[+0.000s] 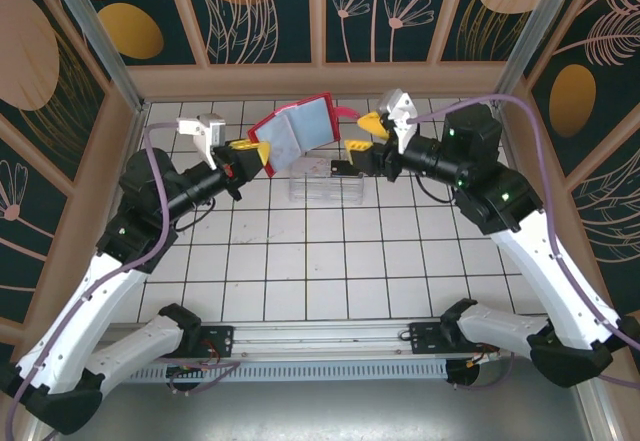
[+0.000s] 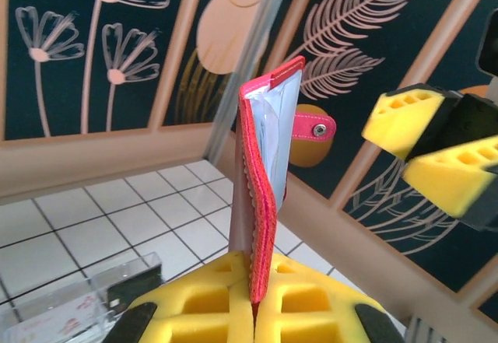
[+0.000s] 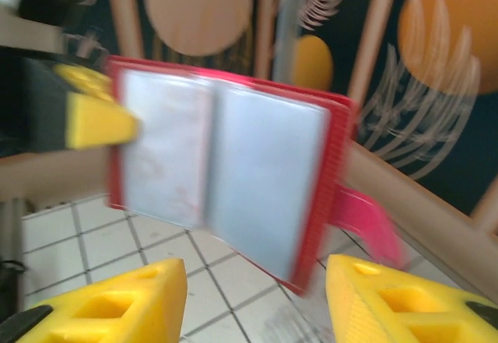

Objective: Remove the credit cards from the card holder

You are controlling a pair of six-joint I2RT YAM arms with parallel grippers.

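The card holder (image 1: pixel 300 131), a red wallet with greyish pockets, hangs open in the air above the back of the table. My left gripper (image 1: pixel 255 151) is shut on its lower left edge, and the red rim is pinched between the yellow pads (image 2: pixel 261 296). The wallet (image 2: pixel 261 172) stands edge-on here, with its snap tab (image 2: pixel 315 125) sticking out to the right. My right gripper (image 1: pixel 364 134) is open just right of the wallet, beside the tab (image 1: pixel 345 111). In the right wrist view the open wallet (image 3: pixel 226 172) is ahead of the spread jaws (image 3: pixel 257 296), untouched. A pale card (image 2: pixel 54 323) and a dark card (image 2: pixel 128 292) lie in the tray.
A clear plastic tray (image 1: pixel 325 189) sits on the white tiled table under the wallet. Wooden-framed patterned walls (image 1: pixel 320 11) close in the back and both sides. An aluminium post (image 2: pixel 249 55) rises behind the wallet.
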